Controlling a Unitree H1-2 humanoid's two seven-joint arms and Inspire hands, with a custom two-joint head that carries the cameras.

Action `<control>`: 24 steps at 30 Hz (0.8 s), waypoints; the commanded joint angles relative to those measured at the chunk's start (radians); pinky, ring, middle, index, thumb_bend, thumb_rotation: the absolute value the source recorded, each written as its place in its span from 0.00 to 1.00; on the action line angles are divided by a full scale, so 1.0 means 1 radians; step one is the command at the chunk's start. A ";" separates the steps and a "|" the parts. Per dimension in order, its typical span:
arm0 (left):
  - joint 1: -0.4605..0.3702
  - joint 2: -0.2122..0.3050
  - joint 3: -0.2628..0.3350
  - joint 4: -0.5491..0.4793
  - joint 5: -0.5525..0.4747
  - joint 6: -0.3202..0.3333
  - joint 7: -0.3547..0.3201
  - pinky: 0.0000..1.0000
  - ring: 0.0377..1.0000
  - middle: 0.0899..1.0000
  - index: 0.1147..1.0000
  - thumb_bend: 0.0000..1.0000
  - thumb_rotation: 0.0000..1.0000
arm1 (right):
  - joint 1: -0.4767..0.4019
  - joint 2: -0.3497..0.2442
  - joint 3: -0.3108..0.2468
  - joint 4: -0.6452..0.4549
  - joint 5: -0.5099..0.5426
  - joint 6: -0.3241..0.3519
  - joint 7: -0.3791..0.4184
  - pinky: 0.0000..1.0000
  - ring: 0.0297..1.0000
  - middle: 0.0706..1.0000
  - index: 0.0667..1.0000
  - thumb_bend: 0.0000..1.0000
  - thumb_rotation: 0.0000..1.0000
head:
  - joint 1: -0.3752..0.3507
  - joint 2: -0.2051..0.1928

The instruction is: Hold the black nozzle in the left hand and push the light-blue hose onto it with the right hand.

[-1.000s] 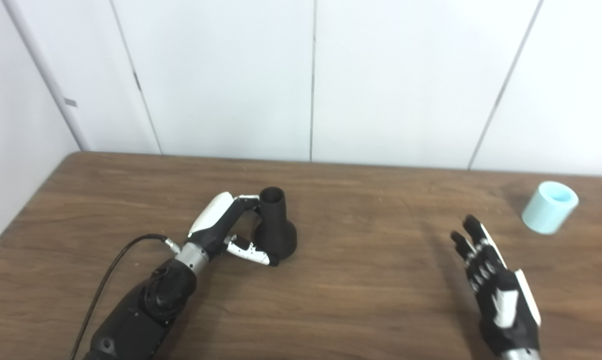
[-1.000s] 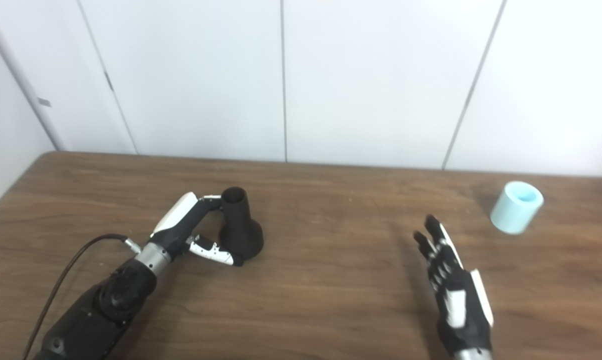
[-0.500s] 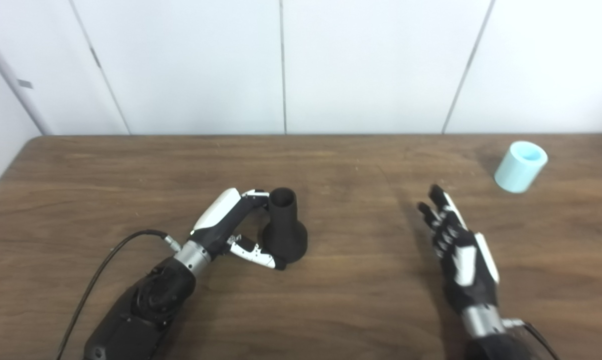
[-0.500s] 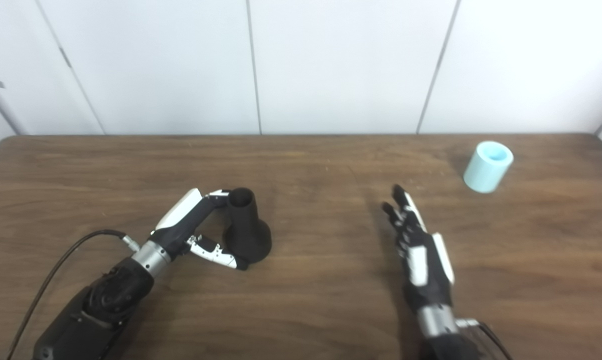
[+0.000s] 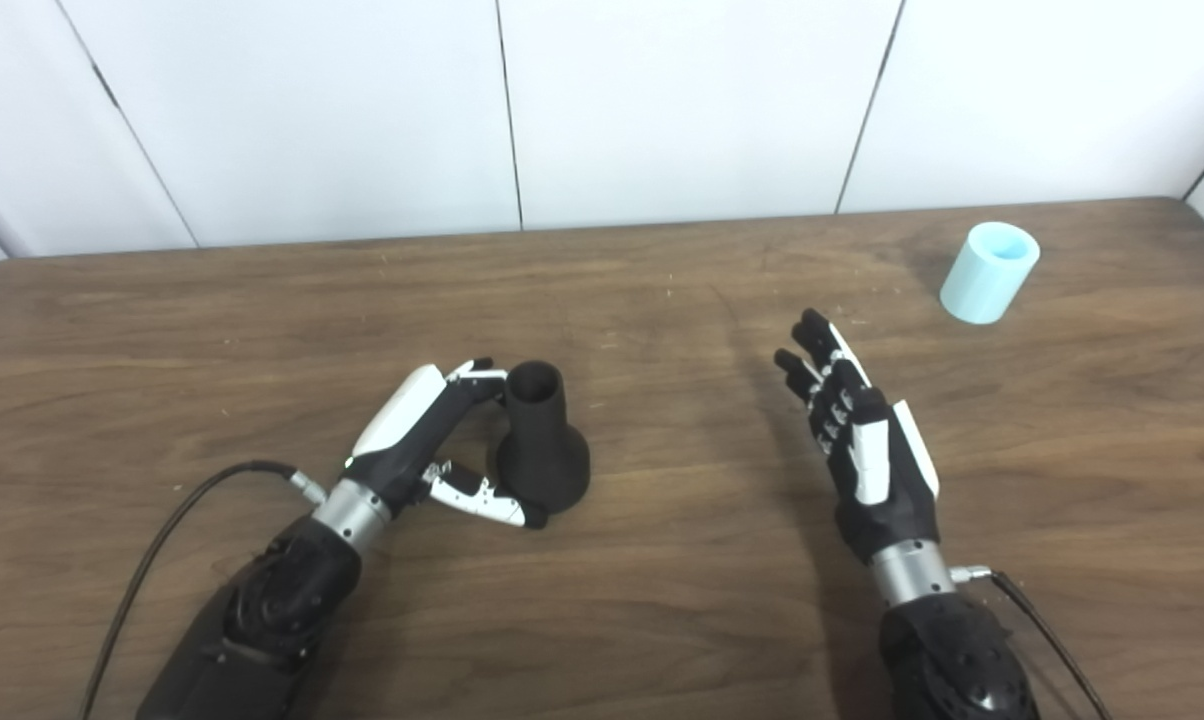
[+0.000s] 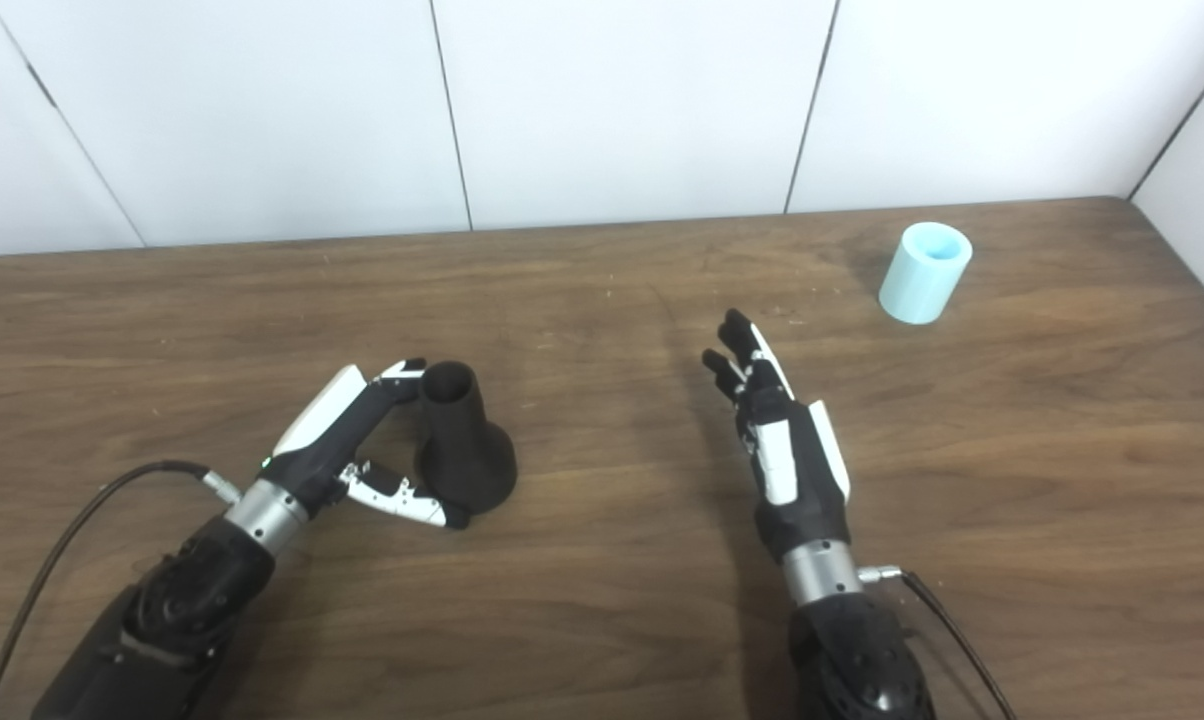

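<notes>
The black nozzle (image 5: 543,452) stands upright on its wide base on the wooden table (image 5: 662,600), left of centre. My left hand (image 5: 414,438) is beside it on its left, part open. Its fingertips (image 5: 483,367) reach the rim of the narrow neck and its thumb (image 5: 482,497) lies by the base; I cannot tell whether they press on it. The light-blue hose (image 5: 989,272), a short tube, stands on end at the far right. My right hand (image 5: 862,448) hovers open and flat, fingers stretched forward to the left of the hose, well short of it and holding nothing.
A white panelled wall (image 5: 662,100) runs along the table's far edge, with a corner at the right near the hose. Black cables (image 5: 172,510) trail from both wrists over the near part of the table.
The whole picture has shifted: the camera tilted down and panned right. The left hand stays by the nozzle and the right hand stays open; the nozzle has moved right and nearer with the left hand, and the hose has not moved.
</notes>
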 commanded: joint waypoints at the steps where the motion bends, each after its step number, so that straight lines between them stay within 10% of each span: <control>1: 0.033 -0.008 -0.032 -0.002 0.028 0.031 -0.062 0.98 0.74 0.45 0.41 0.52 0.00 | -0.020 0.003 0.005 -0.023 -0.006 -0.017 -0.003 0.95 0.91 0.96 0.95 0.73 1.00 | 0.000 0.001; 24: 0.040 -0.075 -0.051 0.108 0.066 -0.062 -0.025 0.98 0.75 0.45 0.42 0.52 0.00 | -0.007 -0.018 0.003 0.080 0.015 -0.130 0.024 0.97 0.92 0.97 0.96 0.66 1.00 | -0.005 -0.115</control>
